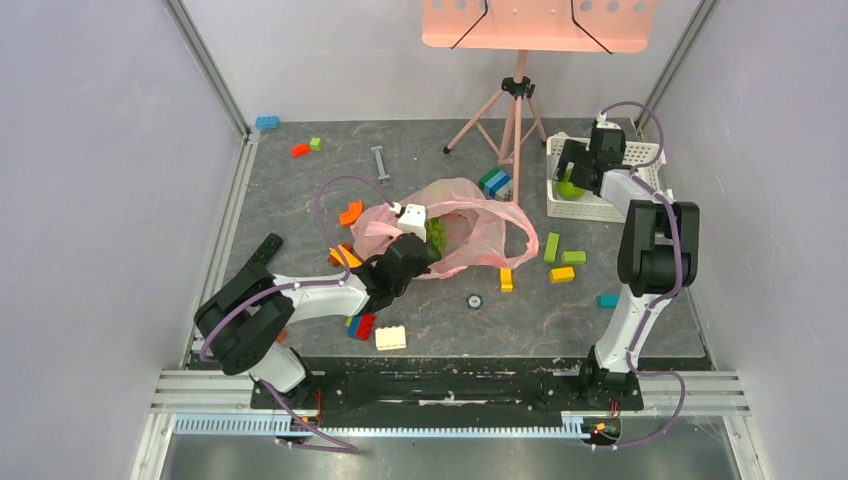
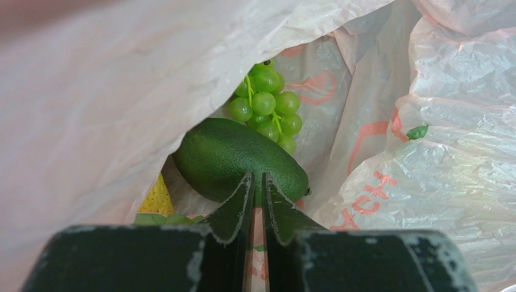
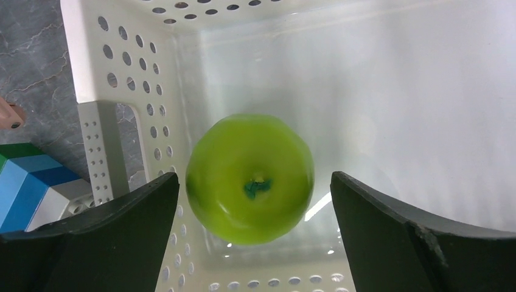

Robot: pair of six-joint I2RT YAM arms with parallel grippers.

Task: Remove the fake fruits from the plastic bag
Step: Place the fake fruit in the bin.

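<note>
Noted left gripper [image 2: 257,177] nearly closed on nothing, tips against dark avocado [image 2: 225,152] inside pink plastic bag [image 2: 91,91]; also in there: green grapes [image 2: 268,106] behind, yellow lemon [image 2: 157,198] at left. Further right, logged right gripper [image 3: 254,177] spread wide above green apple [image 3: 249,146] lying ungripped in white basket [image 3: 103,61]

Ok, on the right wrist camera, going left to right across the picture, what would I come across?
blue and green block → perforated side wall of the white basket → green apple, inside that basket
</note>
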